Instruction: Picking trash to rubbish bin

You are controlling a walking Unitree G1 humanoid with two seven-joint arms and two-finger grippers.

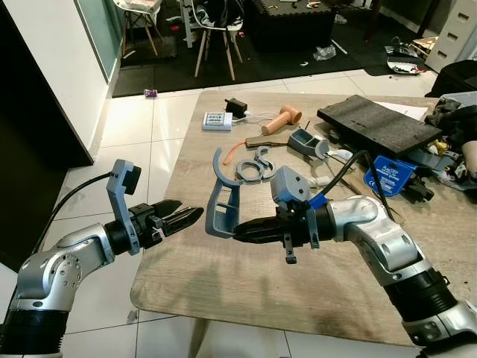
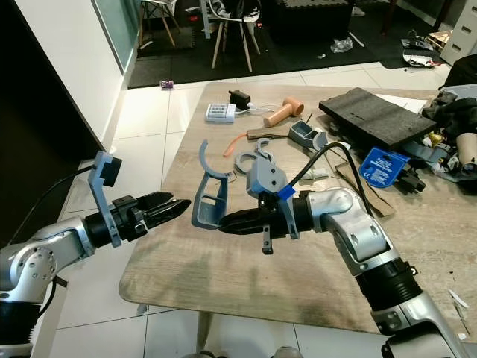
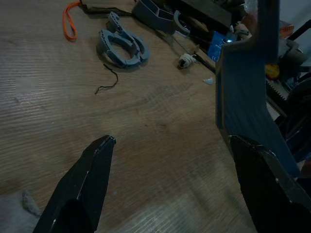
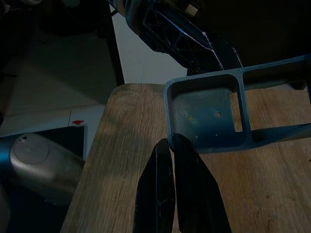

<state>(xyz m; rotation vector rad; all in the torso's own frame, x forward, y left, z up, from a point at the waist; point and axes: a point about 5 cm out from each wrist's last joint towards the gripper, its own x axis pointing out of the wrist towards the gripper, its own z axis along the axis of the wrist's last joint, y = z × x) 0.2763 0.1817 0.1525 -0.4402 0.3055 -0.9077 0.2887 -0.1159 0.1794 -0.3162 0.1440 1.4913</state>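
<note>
A grey-blue plastic bracket [image 1: 223, 205] with a curved arm on top hangs a little above the wooden table [image 1: 223, 287], near its left edge. My right gripper [image 1: 250, 233] is shut on the bracket's lower edge; in the right wrist view the two fingers [image 4: 165, 160] press together against the bracket's frame [image 4: 209, 116]. My left gripper [image 1: 192, 216] points at the bracket from the left, a short way off, and is open. In the left wrist view its fingers [image 3: 99, 160] stand wide apart, with the bracket [image 3: 243, 97] beside one tip.
Further back on the table lie grey ring-shaped parts [image 1: 253, 168], an orange band [image 1: 232, 149], a wooden mallet [image 1: 282, 119], a white keypad [image 1: 217, 121], a black foam slab [image 1: 376, 123] and a blue packet [image 1: 389, 175]. White tiled floor [image 1: 149, 127] runs along the left.
</note>
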